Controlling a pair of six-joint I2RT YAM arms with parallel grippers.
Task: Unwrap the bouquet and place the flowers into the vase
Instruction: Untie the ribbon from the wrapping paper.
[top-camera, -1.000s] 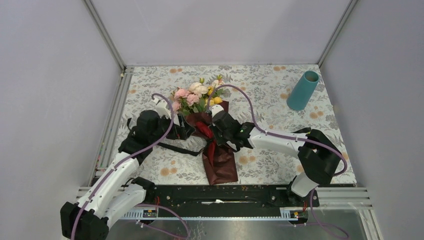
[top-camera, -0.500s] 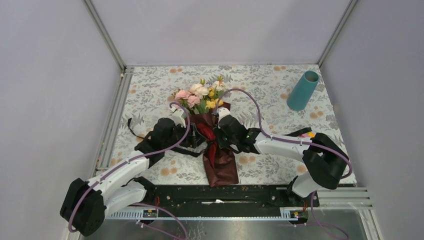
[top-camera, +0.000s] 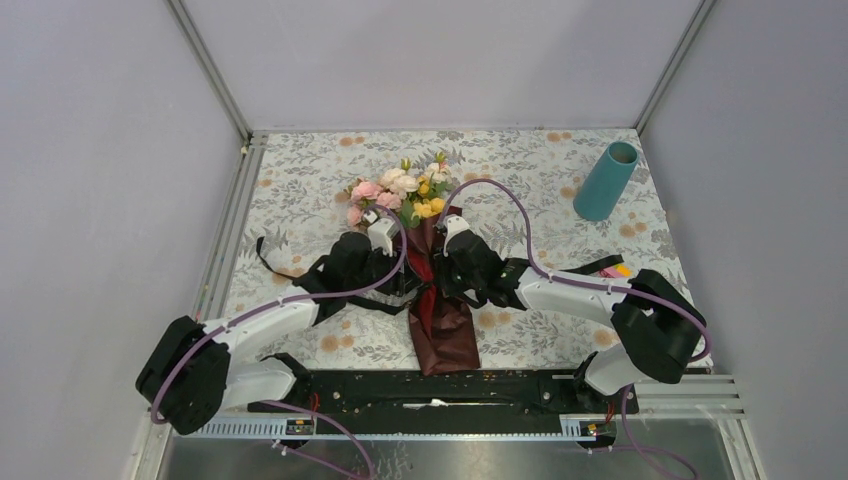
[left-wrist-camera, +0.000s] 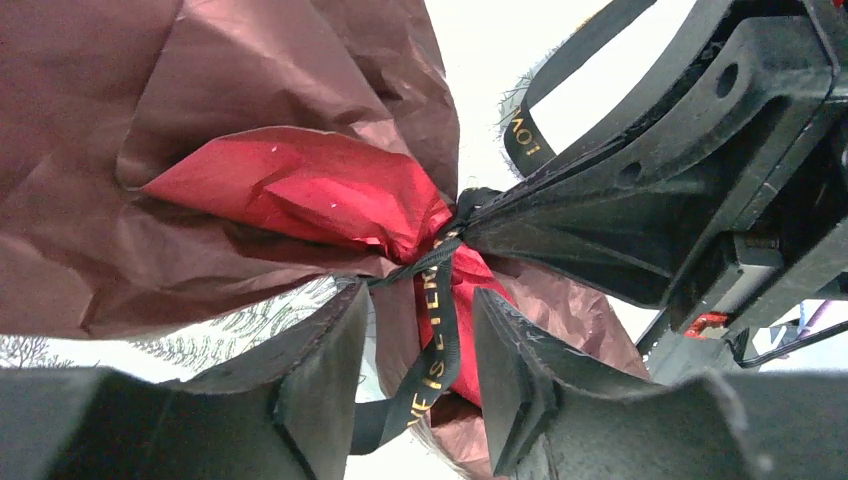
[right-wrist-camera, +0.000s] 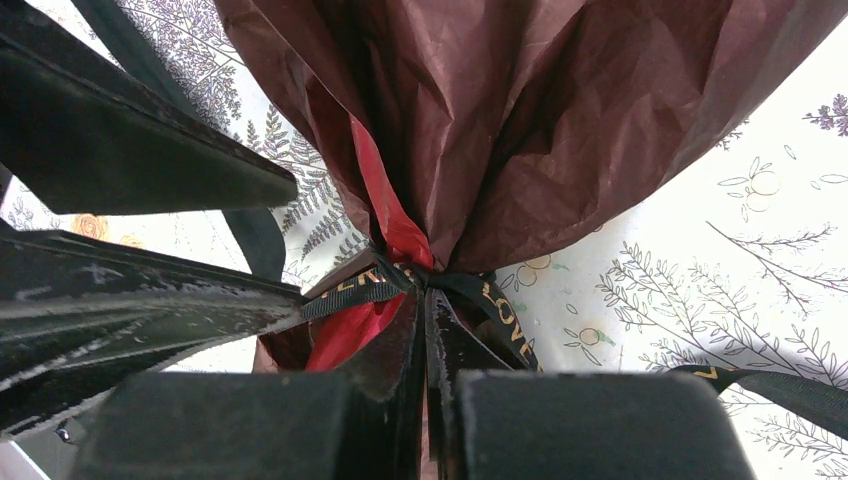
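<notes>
The bouquet (top-camera: 430, 262) lies mid-table with its flowers (top-camera: 398, 195) toward the back. Its maroon paper (top-camera: 443, 335) fans toward me. A black ribbon (left-wrist-camera: 436, 335) with gold letters ties the waist. My left gripper (left-wrist-camera: 418, 310) is at the waist from the left, open, with one ribbon strand hanging loose between its fingers. My right gripper (right-wrist-camera: 425, 295) comes in from the right, shut on the ribbon (right-wrist-camera: 385, 280) at the knot. The teal vase (top-camera: 605, 180) stands at the back right, far from both grippers.
Loose ribbon ends trail over the flowered cloth to the left (top-camera: 272, 262) and to the right (top-camera: 600, 266). A small multicoloured block (top-camera: 620, 270) lies by the right arm's elbow. Grey walls enclose the table on three sides.
My left arm has swung right to the bouquet's waist, and its jaws have narrowed around a ribbon strand. The right gripper has stayed shut at the knot, and the bouquet has shifted slightly.
</notes>
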